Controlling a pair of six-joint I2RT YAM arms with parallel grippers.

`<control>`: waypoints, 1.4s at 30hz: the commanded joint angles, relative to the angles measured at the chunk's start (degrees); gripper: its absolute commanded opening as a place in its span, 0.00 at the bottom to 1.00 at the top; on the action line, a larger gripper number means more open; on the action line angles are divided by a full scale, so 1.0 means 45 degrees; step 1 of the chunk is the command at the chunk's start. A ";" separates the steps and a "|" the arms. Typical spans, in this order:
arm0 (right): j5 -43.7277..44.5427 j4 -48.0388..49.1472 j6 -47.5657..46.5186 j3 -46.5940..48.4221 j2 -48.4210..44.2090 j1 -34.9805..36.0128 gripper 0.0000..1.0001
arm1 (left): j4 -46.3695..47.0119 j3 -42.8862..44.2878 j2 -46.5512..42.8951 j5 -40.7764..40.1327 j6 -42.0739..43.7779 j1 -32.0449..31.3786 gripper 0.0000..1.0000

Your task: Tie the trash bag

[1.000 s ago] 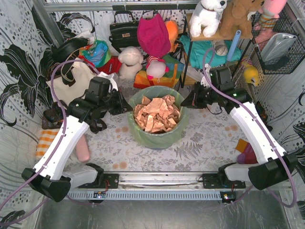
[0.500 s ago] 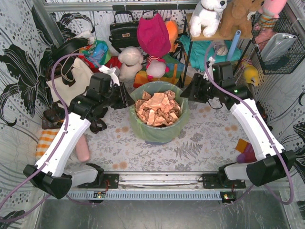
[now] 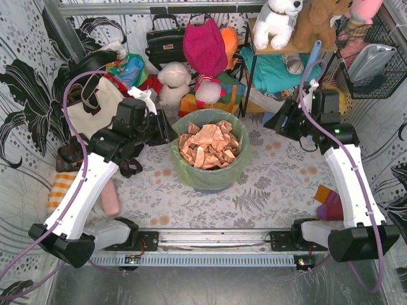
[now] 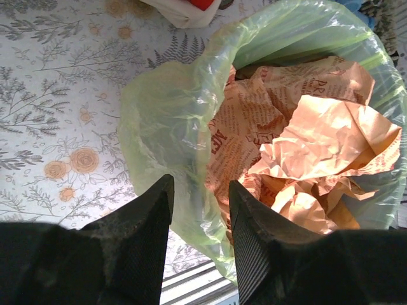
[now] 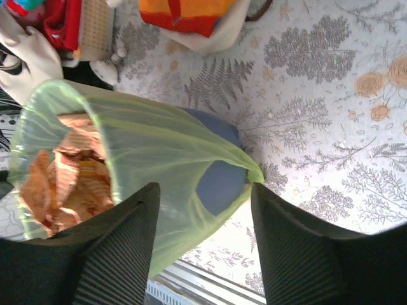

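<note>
Between my left gripper [image 4: 200,184] jaws: nothing. They stand apart, tips just short of the bag [image 4: 165,121] rim. Right gripper [image 5: 205,187] is the same: jaws apart and empty, with a loose green flap below them hanging over the bin [image 5: 219,171] side. Bag sits in the bin mid-table [image 3: 267,190], mouth wide, paper [image 4: 318,140] near the rim. Neither side is held, so I'd say the tie isn't started.

Risks: film looks thin and slick, so a shallow pinch likely slips out. A deep one could catch the bin wall and drag the bin. Uneven pull from the two sides may tip it and spill paper, or tear the film.

Pose: left arm [image 3: 86,190] slants up from its base, wrist bent right, tips beside the bag's left rim. Right arm [image 3: 350,178] runs almost straight out from its base, wrist turned left, gripper apart from the right rim.
</note>
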 commanded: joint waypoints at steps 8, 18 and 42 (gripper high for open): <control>-0.0743 0.4132 0.1624 -0.6084 -0.1444 -0.0074 0.50 | 0.0405 -0.0072 0.0193 0.0119 0.0232 -0.0039 0.35; -0.1294 0.8632 0.4110 -1.0415 -0.1065 0.1228 0.50 | -0.0091 0.0305 0.0929 0.0356 0.0543 -0.0039 0.14; -0.0025 1.3805 0.8361 -1.3022 0.1454 0.3253 0.43 | -0.1038 0.0047 0.0940 -0.0957 0.0239 -0.0029 0.00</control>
